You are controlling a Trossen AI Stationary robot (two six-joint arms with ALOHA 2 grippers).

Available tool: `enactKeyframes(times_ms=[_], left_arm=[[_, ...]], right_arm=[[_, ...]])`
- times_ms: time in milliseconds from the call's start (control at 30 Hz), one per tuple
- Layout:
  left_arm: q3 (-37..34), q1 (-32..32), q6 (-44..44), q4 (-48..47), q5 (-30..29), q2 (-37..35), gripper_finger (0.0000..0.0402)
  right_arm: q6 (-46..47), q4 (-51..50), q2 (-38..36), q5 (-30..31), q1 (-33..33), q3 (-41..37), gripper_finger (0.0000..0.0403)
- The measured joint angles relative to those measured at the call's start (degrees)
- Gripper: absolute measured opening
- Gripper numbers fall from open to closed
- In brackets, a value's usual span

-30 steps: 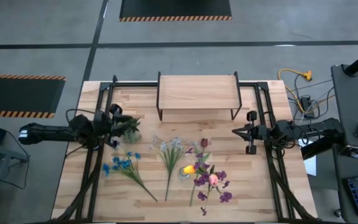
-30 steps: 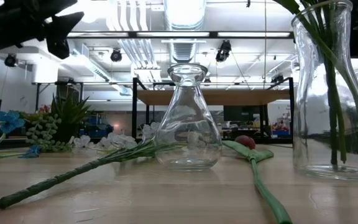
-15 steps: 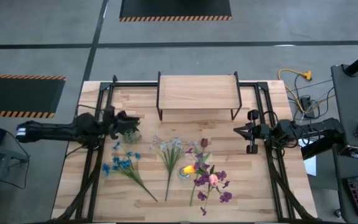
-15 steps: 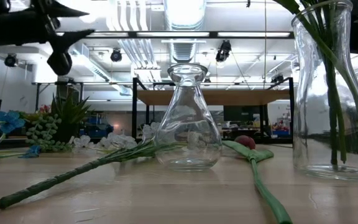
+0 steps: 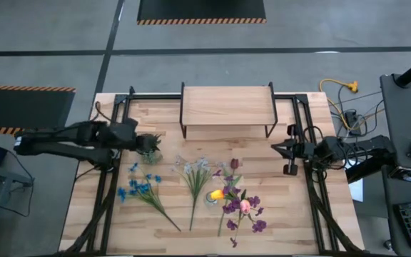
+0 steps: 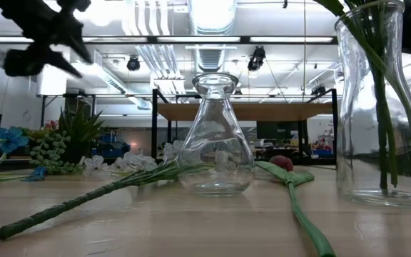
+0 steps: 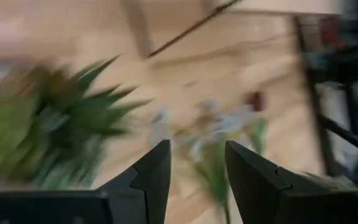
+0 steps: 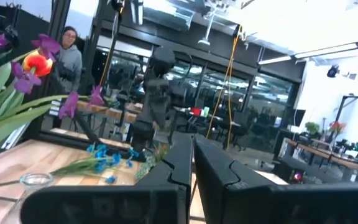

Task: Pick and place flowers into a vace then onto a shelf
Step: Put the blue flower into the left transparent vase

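Shift: left hand (image 5: 143, 139) has lowered, apparently above the potted plant (image 5: 149, 149); fingers apart, empty.
Right hand (image 5: 287, 151): fingers together, waiting.
Flowers (image 5: 195, 180): loose on bench (image 5: 291, 214).
Shelf (image 5: 227, 107): bare.

A wooden slatted table (image 5: 291, 214) is seen from above. At twelve o'clock a small shelf (image 5: 227, 105) stands on it, nothing resting on its top. At nine o'clock a green potted plant (image 5: 148, 146) is set. Toward six o'clock flowers (image 5: 195, 178) lie loose, beside a clear vase (image 6: 215, 139) and a taller vase (image 6: 377, 107) holding stems.
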Motion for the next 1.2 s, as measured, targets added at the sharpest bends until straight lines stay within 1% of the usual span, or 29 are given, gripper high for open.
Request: enactKeyframes(times_ms=[33, 100, 300, 433, 567, 733, 800, 900, 1033, 1200], left_arm=[[1.41, -0.45, -2.77, -2.02, -0.02, 1.71, 0.0135], [4.35, -1.8, -5.52, -3.08, -0.05, 5.19, 0.0135], [15.45, -7.9, -8.58, -4.09, -1.31, 17.52, 0.0135], [23.39, -11.63, -13.06, -13.23, -2.56, 27.22, 0.0135], [30.17, -15.86, -20.17, -21.33, -3.11, 35.17, 0.0135], [36.49, -22.2, -28.76, -25.55, -3.2, 43.44, 0.0135], [38.44, -24.54, -32.2, -25.66, -3.26, 46.74, 0.0135], [40.5, -27.38, -34.7, -26.23, -3.29, 51.91, 0.0135], [41.81, -30.36, -38.9, -27.87, -3.37, 57.59, 0.0135], [41.68, -33.42, -48.09, -29.83, -3.17, 61.76, 0.0135]], right_arm=[[-0.46, 0.37, -0.02, 0.01, 0.0, 0.0, 0.0009], [-1.92, 0.7, -0.03, 0.01, 0.0, 0.0, 0.0009], [-4.31, 0.67, -0.04, 0.01, 0.0, 0.0, 0.0009], [-5.11, 0.68, -0.04, 0.01, 0.0, 0.0, 0.0009], [-7.63, 0.68, 0.0, 0.03, 0.0, 0.0, 0.0009], [-8.33, 0.66, 0.0, 0.03, 0.0, 0.0, 0.0009], [-8.33, 0.64, 0.0, 0.03, 0.0, 0.0, 0.0009], [-8.33, 0.59, 0.0, 0.03, 0.0, 0.0, 0.0009], [-8.33, 0.57, 0.0, 0.03, 0.0, 0.0, 0.0009], [-8.31, 0.55, 0.0, 0.05, 0.0, 0.0, 0.0009]])
